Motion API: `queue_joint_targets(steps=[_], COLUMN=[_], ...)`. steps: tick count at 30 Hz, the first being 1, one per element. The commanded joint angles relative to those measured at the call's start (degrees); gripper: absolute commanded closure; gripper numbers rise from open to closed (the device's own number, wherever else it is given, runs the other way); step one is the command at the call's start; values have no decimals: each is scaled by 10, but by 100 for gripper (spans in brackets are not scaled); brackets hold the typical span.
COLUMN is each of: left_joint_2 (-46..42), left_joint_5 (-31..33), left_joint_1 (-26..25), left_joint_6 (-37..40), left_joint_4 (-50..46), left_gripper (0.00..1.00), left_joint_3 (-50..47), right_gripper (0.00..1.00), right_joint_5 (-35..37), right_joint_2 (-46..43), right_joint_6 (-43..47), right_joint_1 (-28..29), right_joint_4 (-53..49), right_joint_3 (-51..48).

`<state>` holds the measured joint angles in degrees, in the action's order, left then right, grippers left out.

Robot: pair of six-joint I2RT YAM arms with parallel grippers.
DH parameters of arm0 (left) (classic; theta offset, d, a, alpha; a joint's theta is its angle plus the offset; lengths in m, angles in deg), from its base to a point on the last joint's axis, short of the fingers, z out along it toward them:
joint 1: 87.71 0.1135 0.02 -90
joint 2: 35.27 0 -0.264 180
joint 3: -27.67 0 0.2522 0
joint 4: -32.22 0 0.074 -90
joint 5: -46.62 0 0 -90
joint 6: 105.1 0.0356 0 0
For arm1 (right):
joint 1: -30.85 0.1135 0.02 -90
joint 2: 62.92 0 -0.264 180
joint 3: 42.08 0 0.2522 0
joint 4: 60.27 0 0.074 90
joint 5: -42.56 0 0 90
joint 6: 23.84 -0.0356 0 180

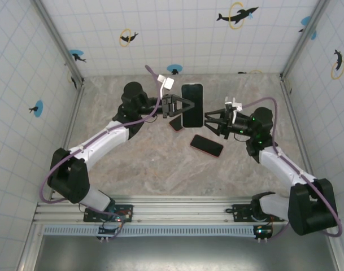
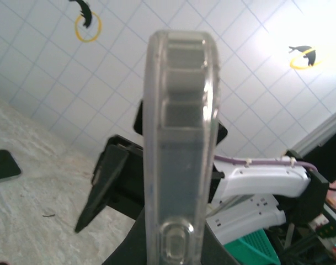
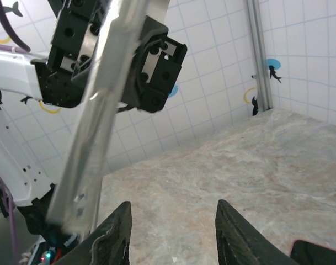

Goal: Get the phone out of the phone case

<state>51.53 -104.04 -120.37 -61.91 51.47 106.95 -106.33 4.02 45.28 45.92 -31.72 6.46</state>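
The phone (image 1: 192, 104), black screen up, sits in its clear phone case (image 2: 179, 138) and hangs above the table's far middle. My left gripper (image 1: 180, 105) is shut on the case's left long edge; in the left wrist view the case's edge rises straight up from between the jaws. My right gripper (image 1: 211, 121) is open just off the case's lower right corner, with nothing between its fingers. In the right wrist view the cased phone's edge (image 3: 93, 138) slants past the left finger (image 3: 115, 237), apart from it, while my right gripper (image 3: 173, 234) looks out over bare table.
A second phone with a red rim (image 1: 206, 145) lies flat on the marble table (image 1: 160, 169), just in front of my right gripper. Another dark, red-edged slab (image 1: 175, 123) lies under the held phone's lower left. Tiled walls close in the back and both sides.
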Motion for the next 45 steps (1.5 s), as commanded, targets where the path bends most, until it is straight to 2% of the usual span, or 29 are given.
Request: queue_joint_targets(steps=[1, 7, 19, 22, 35, 39, 45], left_joint_2=[2, 10, 14, 17, 22, 26, 26], left_joint_5=[32, 44, 31, 29, 14, 7, 5], left_joint_1=[6, 6, -4, -4, -16, -22, -25], left_joint_6=[-30, -75, -97, -95, -124, -172, -191], left_joint_4=[31, 54, 76, 73, 96, 145, 166], left_gripper=[100, 100, 100, 100, 100, 100, 100], left_joint_3=[24, 27, 25, 23, 22, 15, 11], right_gripper=[53, 50, 57, 58, 64, 67, 70], right_joint_5=[-35, -44, -36, -38, -6, 3, 16], right_joint_2=[-28, -26, 18, 24, 51, 68, 94], right_joint_6=[-28, -76, -95, -116, -128, -138, -170], right_joint_1=[-7, -3, 5, 7, -4, -8, -17], right_joint_4=[32, 75, 103, 137, 119, 108, 112], right_joint_3=[-17, -13, 19, 19, 33, 42, 51])
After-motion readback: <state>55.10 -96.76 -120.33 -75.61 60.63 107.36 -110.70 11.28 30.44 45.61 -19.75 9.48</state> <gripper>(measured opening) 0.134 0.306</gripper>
